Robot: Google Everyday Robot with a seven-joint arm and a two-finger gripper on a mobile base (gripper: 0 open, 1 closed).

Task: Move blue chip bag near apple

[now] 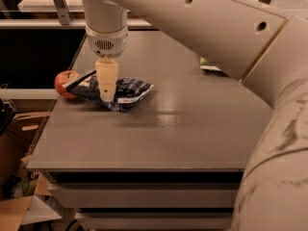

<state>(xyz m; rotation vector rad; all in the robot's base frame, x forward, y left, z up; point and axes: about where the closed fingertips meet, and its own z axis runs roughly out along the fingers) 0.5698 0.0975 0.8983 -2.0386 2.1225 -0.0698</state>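
Note:
The blue chip bag [129, 89] is dark navy with white lettering and lies on the grey table [192, 129] near its left edge. Its left end touches or nearly touches the red apple [65, 83], which sits at the table's left rim. My gripper [107, 96] comes straight down from above onto the middle of the bag and is open. One cream finger [106, 78] shows in front of the bag; the other is hidden behind it.
My large cream arm [216, 28] crosses the top and right of the view. A small green item [210, 64] lies partly hidden behind it at the back right. Cardboard boxes [19, 211] stand on the floor to the left.

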